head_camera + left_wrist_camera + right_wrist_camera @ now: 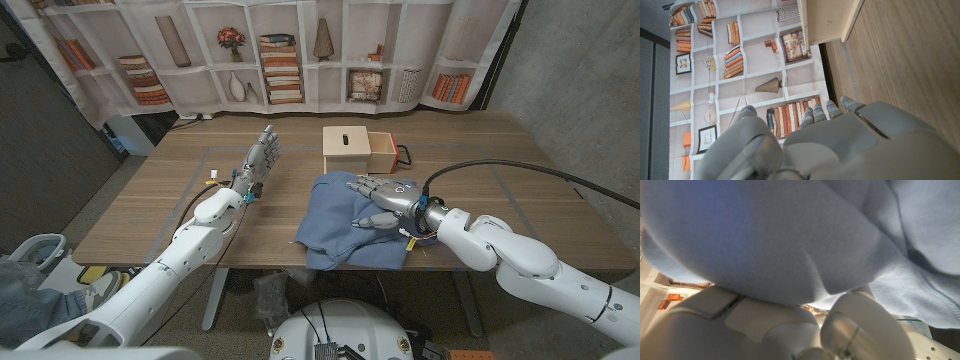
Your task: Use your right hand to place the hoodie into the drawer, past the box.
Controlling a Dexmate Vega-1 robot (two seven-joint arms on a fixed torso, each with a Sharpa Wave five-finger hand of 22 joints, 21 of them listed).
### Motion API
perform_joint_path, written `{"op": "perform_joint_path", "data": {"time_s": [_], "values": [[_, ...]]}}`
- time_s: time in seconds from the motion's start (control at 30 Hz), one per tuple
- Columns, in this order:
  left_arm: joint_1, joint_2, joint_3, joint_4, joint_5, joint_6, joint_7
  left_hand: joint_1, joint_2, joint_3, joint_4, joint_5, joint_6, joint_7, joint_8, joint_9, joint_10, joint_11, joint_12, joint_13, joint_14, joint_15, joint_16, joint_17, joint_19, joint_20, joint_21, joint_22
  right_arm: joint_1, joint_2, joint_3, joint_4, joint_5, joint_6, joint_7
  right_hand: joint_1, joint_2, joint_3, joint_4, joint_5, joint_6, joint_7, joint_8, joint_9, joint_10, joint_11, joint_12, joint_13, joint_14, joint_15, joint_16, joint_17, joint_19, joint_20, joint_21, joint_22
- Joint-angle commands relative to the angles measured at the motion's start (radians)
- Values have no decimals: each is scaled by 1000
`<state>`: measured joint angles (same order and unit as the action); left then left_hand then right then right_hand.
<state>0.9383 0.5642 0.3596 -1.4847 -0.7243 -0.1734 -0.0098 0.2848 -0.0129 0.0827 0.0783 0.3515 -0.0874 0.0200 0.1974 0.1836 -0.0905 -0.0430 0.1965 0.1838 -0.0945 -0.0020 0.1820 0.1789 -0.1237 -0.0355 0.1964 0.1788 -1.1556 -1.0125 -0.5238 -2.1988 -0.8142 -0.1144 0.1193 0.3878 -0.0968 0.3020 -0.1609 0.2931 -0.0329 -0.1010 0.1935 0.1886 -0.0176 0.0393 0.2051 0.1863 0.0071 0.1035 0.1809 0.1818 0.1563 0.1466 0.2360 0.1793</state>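
Note:
The blue hoodie (345, 232) lies crumpled on the wooden table (180, 205), near its front edge. My right hand (385, 202) lies on top of it, fingers reaching toward the box, thumb resting on the cloth. In the right wrist view the hoodie (790, 235) bulges over my right hand (755, 325) and hides the fingertips; cloth sits between thumb and fingers. Behind the hoodie stands the wooden box (345, 150) with a slot on top. Its drawer (384, 151) is pulled out to the right and has a black handle (407, 154). My left hand (262, 160) stands upright, fingers apart, holding nothing.
A backdrop printed with bookshelves (280, 60) hangs behind the table. The box corner (825, 20) and bare table (905, 55) appear beyond my left hand (840, 145). Bare wood lies to the right of the drawer and around my left hand.

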Motion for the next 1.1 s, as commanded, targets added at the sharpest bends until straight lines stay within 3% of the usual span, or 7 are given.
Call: {"op": "perform_joint_path", "data": {"time_s": [0.03,0.77,1.1], "values": [[-7,-3,-6,21,-9,-10,-16,10,5,-5,-1,-3,-2,3,0,3,-6,4,2,3,-3,4,5,5,-9,-24,3,3,31,12,-24,4,9,-15,54,15,1,7,0,11,3,0,9,2,8,1,5,2,10,0,8,-1,8,4,-2,2],[-13,-19,-9,66,-21,-36,-43,12,6,-9,-1,-4,-1,1,0,3,-5,0,3,3,-3,-1,6,5,-9,-22,3,3,68,29,-67,42,18,-33,98,30,-1,9,2,19,14,0,12,3,19,-2,10,2,21,-5,10,-1,19,5,-5,3],[-5,-13,-8,52,-9,-27,-20,13,7,-11,-1,-5,-2,2,0,3,-5,3,3,3,-3,2,6,5,-9,-19,3,3,78,38,-84,51,26,-54,120,34,-2,9,3,21,17,1,12,3,23,-1,11,3,26,-9,11,0,24,7,-6,3]]}}
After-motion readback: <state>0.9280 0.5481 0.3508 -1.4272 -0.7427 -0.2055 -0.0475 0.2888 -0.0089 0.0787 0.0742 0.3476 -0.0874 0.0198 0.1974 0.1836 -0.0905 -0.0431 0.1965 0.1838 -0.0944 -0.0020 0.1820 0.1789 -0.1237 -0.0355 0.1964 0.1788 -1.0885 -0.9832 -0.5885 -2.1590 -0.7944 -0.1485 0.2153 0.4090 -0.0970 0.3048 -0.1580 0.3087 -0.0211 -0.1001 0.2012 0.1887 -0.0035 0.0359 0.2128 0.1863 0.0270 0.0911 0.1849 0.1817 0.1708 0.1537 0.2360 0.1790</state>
